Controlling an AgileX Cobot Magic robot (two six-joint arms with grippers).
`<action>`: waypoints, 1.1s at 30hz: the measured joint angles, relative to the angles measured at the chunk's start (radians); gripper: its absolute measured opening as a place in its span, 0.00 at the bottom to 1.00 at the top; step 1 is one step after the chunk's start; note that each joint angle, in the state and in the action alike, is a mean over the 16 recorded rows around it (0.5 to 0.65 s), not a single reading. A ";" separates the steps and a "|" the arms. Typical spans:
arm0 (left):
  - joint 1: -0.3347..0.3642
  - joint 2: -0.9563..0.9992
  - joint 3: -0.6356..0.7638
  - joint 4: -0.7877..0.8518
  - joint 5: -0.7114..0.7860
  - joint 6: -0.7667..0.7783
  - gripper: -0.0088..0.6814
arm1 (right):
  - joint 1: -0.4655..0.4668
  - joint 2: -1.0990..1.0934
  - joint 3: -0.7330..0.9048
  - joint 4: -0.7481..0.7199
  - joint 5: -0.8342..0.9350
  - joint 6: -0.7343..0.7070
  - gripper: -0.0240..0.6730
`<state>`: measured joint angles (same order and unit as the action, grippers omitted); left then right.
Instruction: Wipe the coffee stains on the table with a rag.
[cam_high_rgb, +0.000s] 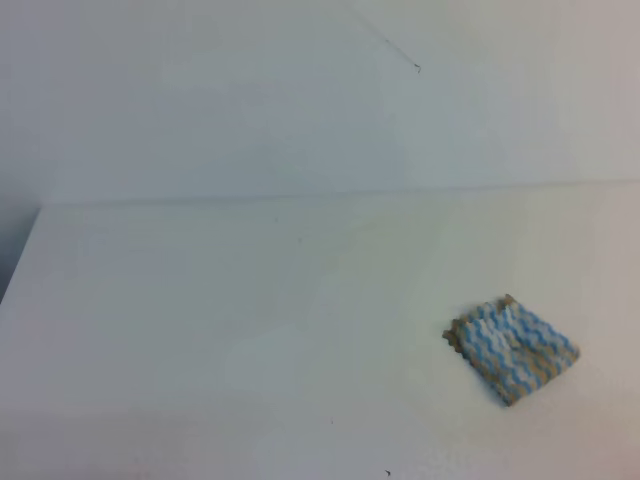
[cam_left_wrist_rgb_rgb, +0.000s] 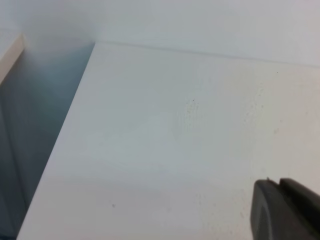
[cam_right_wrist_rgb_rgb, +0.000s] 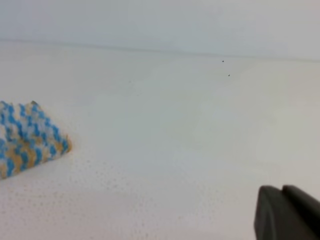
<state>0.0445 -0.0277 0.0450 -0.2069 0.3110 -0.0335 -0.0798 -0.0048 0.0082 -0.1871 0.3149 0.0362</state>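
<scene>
The rag (cam_high_rgb: 512, 348), a small blue-and-white zigzag cloth with tan tinges, lies flat on the white table (cam_high_rgb: 200, 320) at the right front. The right wrist view has the rag (cam_right_wrist_rgb_rgb: 30, 140) at its left edge, well away from my right gripper (cam_right_wrist_rgb_rgb: 281, 189), whose dark fingers press together in the lower right corner, holding nothing. My left gripper (cam_left_wrist_rgb_rgb: 280, 184) looks the same, shut and empty above bare tabletop (cam_left_wrist_rgb_rgb: 175, 125). No coffee stains show in any view. Neither gripper appears in the high view.
A pale wall (cam_high_rgb: 300, 100) rises behind the table's straight back edge. The table's left edge (cam_left_wrist_rgb_rgb: 65, 135) drops off to a shadowed gap (cam_left_wrist_rgb_rgb: 35, 110). A few tiny dark specks (cam_right_wrist_rgb_rgb: 223, 61) dot the surface.
</scene>
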 joint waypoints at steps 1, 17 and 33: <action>0.000 0.000 0.000 0.000 0.000 0.000 0.01 | 0.000 0.000 0.000 0.000 0.000 -0.002 0.03; 0.000 0.000 0.000 0.000 0.000 0.000 0.01 | 0.004 0.002 0.000 -0.001 0.005 0.001 0.03; 0.000 0.000 0.000 0.000 0.000 0.000 0.01 | 0.044 0.000 0.000 -0.002 0.005 0.001 0.03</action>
<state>0.0445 -0.0277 0.0450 -0.2069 0.3110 -0.0335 -0.0354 -0.0051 0.0082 -0.1887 0.3204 0.0368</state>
